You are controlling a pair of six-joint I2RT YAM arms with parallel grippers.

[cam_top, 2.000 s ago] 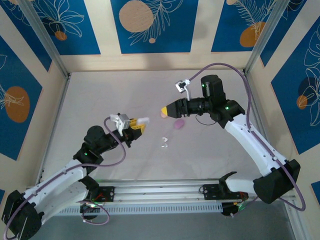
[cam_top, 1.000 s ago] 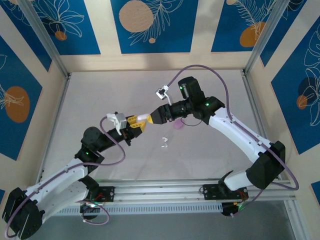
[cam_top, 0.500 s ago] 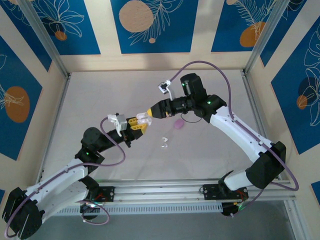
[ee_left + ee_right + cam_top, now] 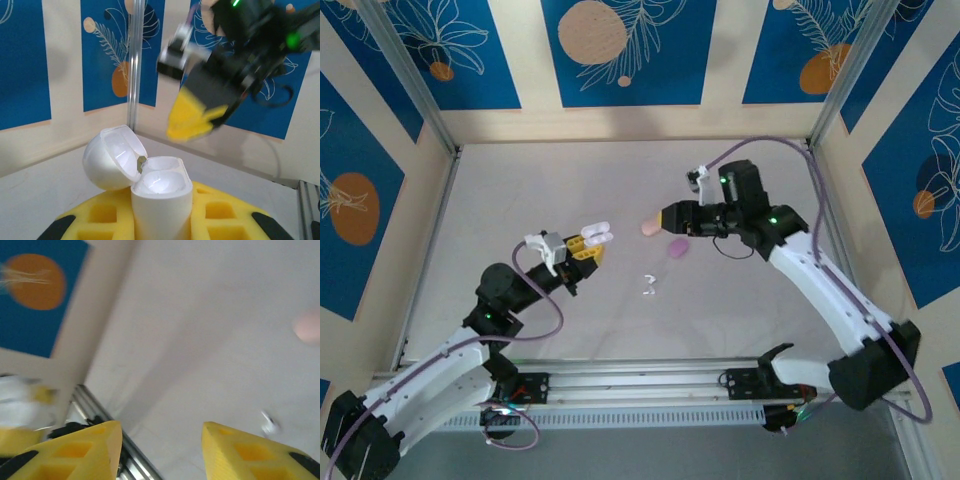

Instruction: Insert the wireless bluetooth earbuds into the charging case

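Start at the left: find the left gripper (image 4: 582, 247) clamped on the white charging case (image 4: 597, 236), raised above the worktop (image 4: 520, 190). Confirm in the left wrist view: charging case (image 4: 161, 195) upright, lid (image 4: 112, 159) hinged back to the left and fully open. Compare with two seconds earlier: a single closed-looking shape in the overhead view then, two lobes now. Treat the lid as newly opened, most likely by the visit of the other arm. Cannot confirm a bud seated in the glossy white wells. Move to the centre: locate the white earbuds (image 4: 648, 285) lying on the worktop below and to the right of the case, well apart from it and in the same spot as before. Count them as not yet inserted. Next to the right, note a pink rounded piece (image 4: 649, 227) and a purple rounded piece (image 4: 676, 249), near each other on the worktop. Finish at the right gripper (image 4: 670, 216): half a second earlier up against the case, now pulled back to the right, tip just beside the pink rounded piece. Check the right wrist view: right gripper (image 4: 161, 440) with jaws moderately apart and nothing between them, so empty. Take the case as presented and ready to receive. Expect the next step to call for a pick of one bud from the worktop. Allow for a fine grasp on a very small glossy part, prone to slipping.
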